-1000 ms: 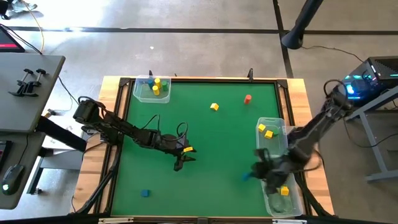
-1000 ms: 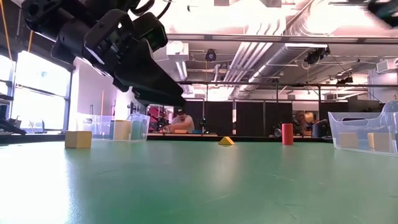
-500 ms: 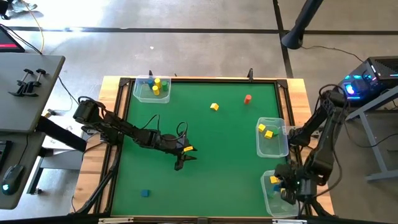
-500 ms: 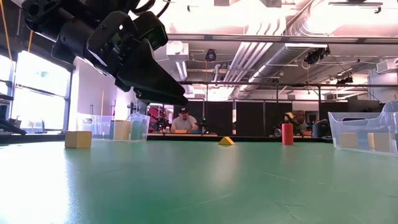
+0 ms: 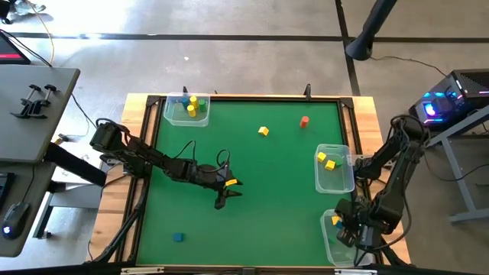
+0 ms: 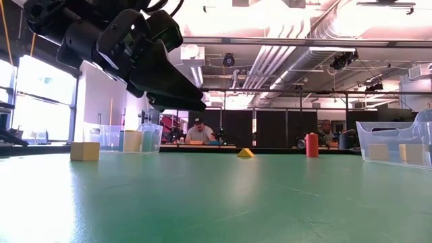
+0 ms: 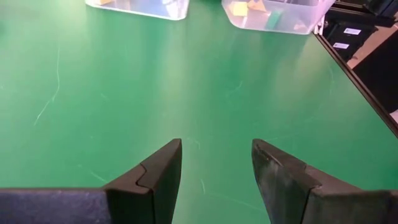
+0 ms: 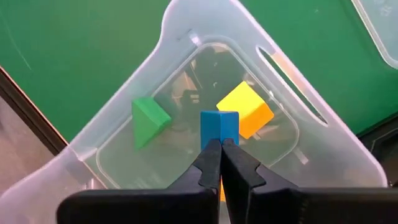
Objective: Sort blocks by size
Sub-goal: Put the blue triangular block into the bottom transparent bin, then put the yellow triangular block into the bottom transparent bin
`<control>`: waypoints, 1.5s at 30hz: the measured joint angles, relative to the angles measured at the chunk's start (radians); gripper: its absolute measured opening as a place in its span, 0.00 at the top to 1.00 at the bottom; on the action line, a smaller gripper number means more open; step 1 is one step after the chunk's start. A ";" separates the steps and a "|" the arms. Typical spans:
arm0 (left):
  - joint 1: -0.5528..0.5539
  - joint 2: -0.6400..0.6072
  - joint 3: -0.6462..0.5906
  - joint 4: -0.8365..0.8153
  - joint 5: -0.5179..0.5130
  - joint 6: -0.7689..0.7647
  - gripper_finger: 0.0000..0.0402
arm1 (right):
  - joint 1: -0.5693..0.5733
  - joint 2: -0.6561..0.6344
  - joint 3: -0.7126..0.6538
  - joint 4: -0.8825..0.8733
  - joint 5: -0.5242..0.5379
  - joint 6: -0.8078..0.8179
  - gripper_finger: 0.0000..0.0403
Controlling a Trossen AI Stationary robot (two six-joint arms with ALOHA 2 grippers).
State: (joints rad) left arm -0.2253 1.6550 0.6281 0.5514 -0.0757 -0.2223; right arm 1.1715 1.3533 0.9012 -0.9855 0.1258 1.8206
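Note:
My right gripper [image 8: 221,148] is shut on a small blue block [image 8: 219,124], over the clear tub [image 5: 348,243] at the table's near right corner. In that tub lie a green wedge [image 8: 149,118] and a yellow cube [image 8: 245,111]. My left gripper [image 5: 221,200] hovers open over the middle of the green mat, with nothing between its fingers [image 7: 163,168]. A yellow block [image 5: 263,131], a red cylinder [image 5: 304,121] and another blue block [image 5: 178,237] rest loose on the mat. My right gripper pinches the blue block between its two fingertips, at the block's lower part [image 8: 219,135]. The fingers point down from above. The block is lifted clear, above the inside of the near right tub.
A second clear tub [image 5: 334,169] with yellow blocks stands at the right edge. A third tub [image 5: 187,109] with yellow and green blocks stands at the far left corner. A wooden rim [image 5: 244,97] frames the mat. People sit in the room beyond [image 6: 197,131].
My right gripper has carried the blue block from over the mat toward the table's near right corner, to above the tub there. It has rolled about its own axis on the way and stayed shut on the block.

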 joint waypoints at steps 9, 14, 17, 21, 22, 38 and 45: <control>0.000 0.000 0.000 0.000 0.000 0.008 0.55 | 0.000 0.000 0.000 0.010 -0.040 0.065 0.89; 0.000 0.000 0.000 0.000 -0.014 0.008 0.55 | 0.000 -0.005 0.000 0.007 -0.056 0.060 0.70; 0.000 0.000 0.000 0.000 -0.021 0.008 0.55 | 0.000 -0.024 0.000 0.029 -0.053 0.060 0.62; 0.000 0.000 -0.001 0.020 -0.023 0.009 0.55 | -0.026 -0.073 0.001 0.129 -0.052 0.037 0.58; 0.000 0.000 -0.001 0.031 -0.023 0.010 0.55 | -0.040 -0.086 0.001 0.167 -0.051 0.010 0.58; -0.008 0.000 -0.001 0.226 -0.063 0.112 0.55 | -0.471 -0.123 0.002 0.333 0.517 -1.058 0.58; -0.072 -0.062 -0.001 0.267 -0.141 0.106 0.55 | -0.726 -0.067 0.001 0.382 0.472 -1.374 0.58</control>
State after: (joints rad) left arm -0.2975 1.5934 0.6273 0.8188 -0.2165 -0.1165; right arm 0.4455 1.2864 0.9020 -0.6033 0.5973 0.4471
